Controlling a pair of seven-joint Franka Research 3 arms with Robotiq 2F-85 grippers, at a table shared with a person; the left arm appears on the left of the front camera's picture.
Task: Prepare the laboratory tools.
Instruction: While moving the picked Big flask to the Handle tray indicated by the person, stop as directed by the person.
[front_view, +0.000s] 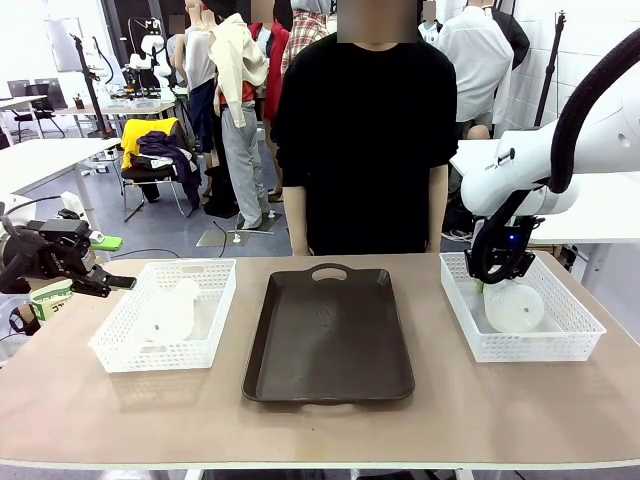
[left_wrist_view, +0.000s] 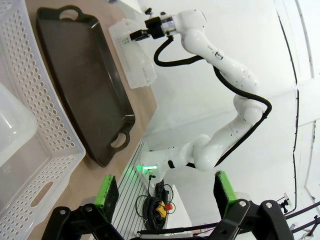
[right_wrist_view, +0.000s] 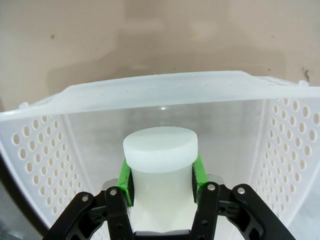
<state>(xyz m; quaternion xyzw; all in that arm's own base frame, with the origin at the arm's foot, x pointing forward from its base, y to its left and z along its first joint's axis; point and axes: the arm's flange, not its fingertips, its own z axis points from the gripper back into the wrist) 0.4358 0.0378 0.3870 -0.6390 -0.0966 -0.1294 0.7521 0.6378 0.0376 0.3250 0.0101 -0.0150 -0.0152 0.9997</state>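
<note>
Front view: my left claw (front_view: 112, 283) hovers spread wide, just outside the white perforated plastic basket (front_view: 120, 350); one frosted-white conical flask (front_view: 168, 312) lies in it, near my fingertips. My right claw (front_view: 497, 276) is down inside the second white mesh basket (front_view: 575, 345), pinching the other frosted-white flask (front_view: 516, 306). A dark brown rectangular tray (front_view: 330, 340) sits between my claws.

Left wrist view: green pads (left_wrist_view: 106, 192) stand far apart, and the flask is off to one side.

Right wrist view: green pads (right_wrist_view: 125, 181) clamp the flask's neck under its cap.
</note>
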